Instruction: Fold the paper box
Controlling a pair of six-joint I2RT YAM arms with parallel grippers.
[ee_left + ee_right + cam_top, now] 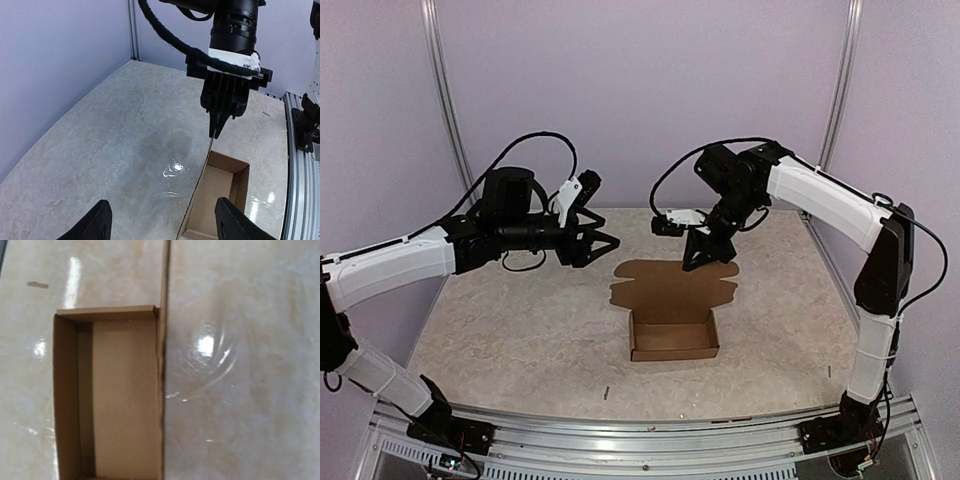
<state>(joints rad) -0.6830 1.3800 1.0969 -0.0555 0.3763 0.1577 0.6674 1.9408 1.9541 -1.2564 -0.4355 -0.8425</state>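
One brown paper box [673,340]: tray walls up, lid upright.

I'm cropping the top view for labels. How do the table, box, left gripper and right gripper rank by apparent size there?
1. table
2. box, lid included
3. left gripper and right gripper: about alike. Both hang above the table, nearer the camera, so I won't rank them.

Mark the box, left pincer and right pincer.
box [672,330]: top view, inside the tray.
left pincer [161,202]: left wrist view, midway between fingertips.
right pincer [691,266]: top view, closed fingertips at the lid.
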